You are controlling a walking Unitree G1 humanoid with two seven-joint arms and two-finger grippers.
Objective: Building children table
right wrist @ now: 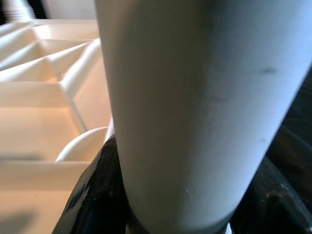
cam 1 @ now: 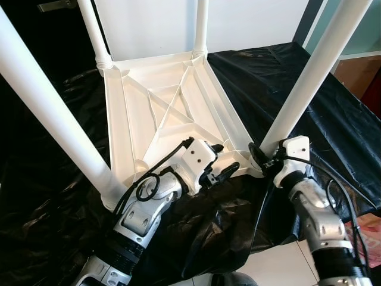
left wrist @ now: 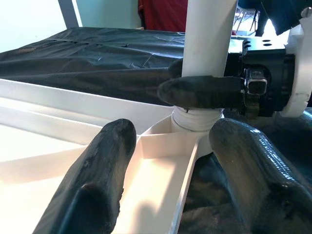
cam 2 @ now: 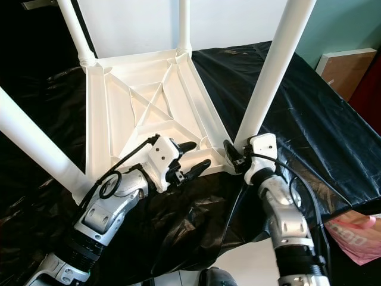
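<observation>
A white children's table [cam 1: 172, 113] lies upside down on a black plastic sheet [cam 1: 280, 77], with all its white legs pointing up. My right gripper [cam 1: 260, 156] is shut on the base of the near right leg [cam 1: 309, 77], just above its socket; in the right wrist view the leg [right wrist: 204, 97] sits between the black fingers [right wrist: 92, 195]. My left gripper [cam 1: 225, 159] is open at the table's near rim beside that corner. One of its fingers [left wrist: 105, 170] is over the ribbed underside, the other over the sheet outside the rim.
The near left leg [cam 1: 47, 119] slants up close to my left arm. Two far legs [cam 1: 95, 30] stand by the white wall. A brown board [cam 2: 345, 65] leans at the right, and a pink bag [cam 2: 357, 238] lies on the tiled floor [cam 1: 280, 268].
</observation>
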